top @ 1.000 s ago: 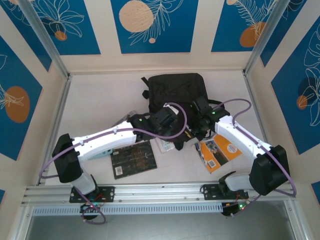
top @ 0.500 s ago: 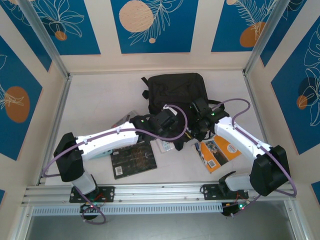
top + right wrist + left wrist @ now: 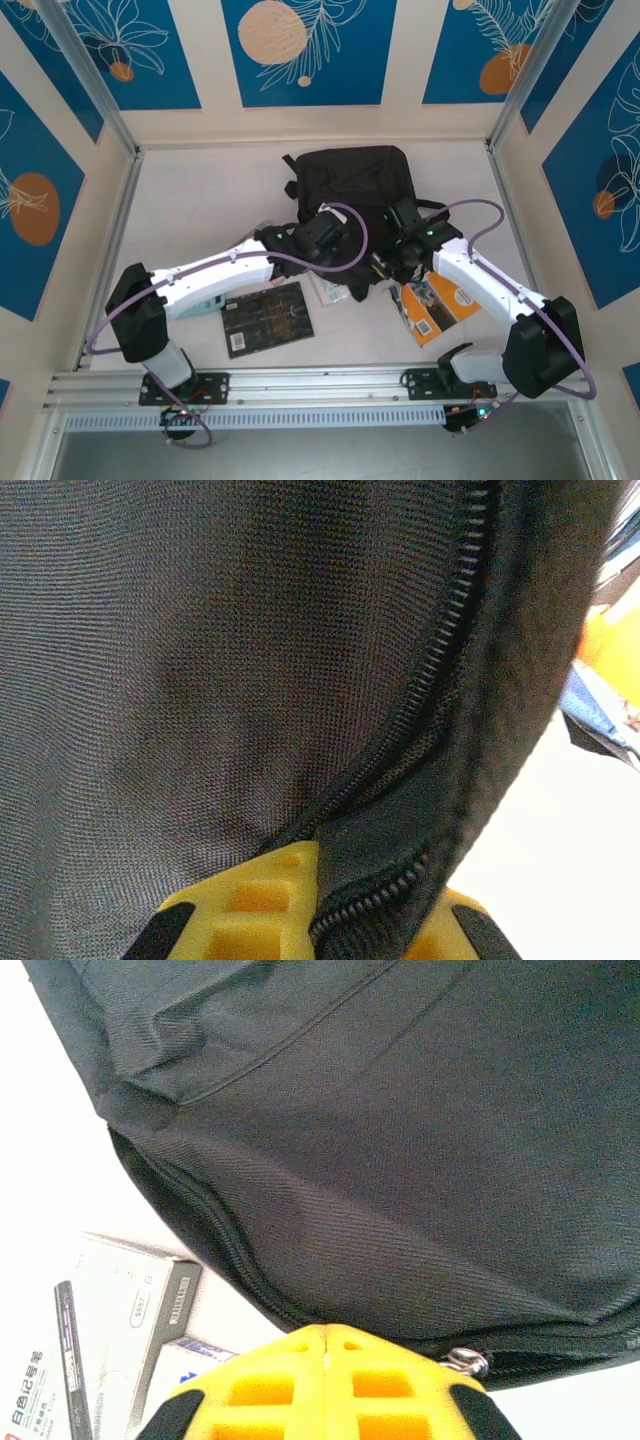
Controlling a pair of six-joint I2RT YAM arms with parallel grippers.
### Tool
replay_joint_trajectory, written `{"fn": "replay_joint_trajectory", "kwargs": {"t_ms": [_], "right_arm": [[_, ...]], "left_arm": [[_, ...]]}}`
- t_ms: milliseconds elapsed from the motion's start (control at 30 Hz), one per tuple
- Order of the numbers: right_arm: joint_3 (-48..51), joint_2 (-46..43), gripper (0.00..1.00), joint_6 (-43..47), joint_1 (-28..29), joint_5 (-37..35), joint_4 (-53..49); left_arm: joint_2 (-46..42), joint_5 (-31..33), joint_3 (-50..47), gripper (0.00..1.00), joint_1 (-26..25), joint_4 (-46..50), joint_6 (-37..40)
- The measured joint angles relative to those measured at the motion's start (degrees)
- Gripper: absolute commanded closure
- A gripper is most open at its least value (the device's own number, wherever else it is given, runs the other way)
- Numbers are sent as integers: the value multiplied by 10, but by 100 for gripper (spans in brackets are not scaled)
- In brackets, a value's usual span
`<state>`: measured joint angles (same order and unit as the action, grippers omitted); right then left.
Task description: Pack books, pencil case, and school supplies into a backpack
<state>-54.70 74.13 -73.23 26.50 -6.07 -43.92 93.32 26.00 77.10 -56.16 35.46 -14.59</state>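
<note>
Zero items packed so far: backpack (image 3: 350, 178) mid-table, zip edge pinched in right gripper (image 3: 350, 905), left gripper (image 3: 325, 1360) closed on zip pull (image 3: 466, 1362); black book (image 3: 265, 318), orange book (image 3: 440, 305) & stationery pkts (image 3: 120, 1325) lie outside.

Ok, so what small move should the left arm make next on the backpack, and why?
Probably keep the left gripper shut and draw the zip pull further along: its jaws look shut on the pull, the backpack zip looks only partly open, and the right gripper pinches the zip edge.
</note>
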Motion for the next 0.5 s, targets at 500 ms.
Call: {"fn": "replay_joint_trajectory", "kwargs": {"t_ms": [500], "right_arm": [[3, -19, 100, 46, -15, -16, 3]], "left_arm": [[-19, -58, -17, 100, 56, -13, -16]]}}
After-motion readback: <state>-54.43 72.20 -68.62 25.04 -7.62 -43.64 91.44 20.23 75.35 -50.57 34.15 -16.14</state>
